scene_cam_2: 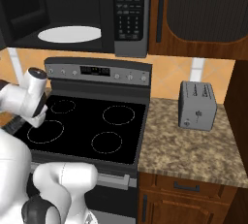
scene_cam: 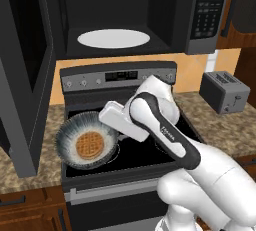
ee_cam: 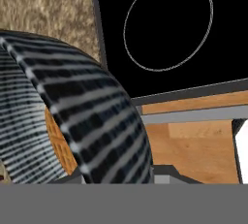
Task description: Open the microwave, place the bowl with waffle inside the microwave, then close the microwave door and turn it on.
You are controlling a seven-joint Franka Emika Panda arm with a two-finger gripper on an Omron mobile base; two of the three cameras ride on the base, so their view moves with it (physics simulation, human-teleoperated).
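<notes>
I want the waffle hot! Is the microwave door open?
Open. The microwave door swings out left, and the white turntable inside shows.

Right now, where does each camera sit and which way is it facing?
Left base view: behind the arm's left, facing the stove and open microwave; forearm and claw at the bowl with the waffle.
Right base view: behind its right, same stove, toaster; arm lower left.
Hand view: on the hand, along the bowl's rim over a burner.
Base views share stove, microwave, toaster.

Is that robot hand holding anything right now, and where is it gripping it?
The gripper holds the bowl by its rim, tilted above the stove, with the waffle inside.
</notes>
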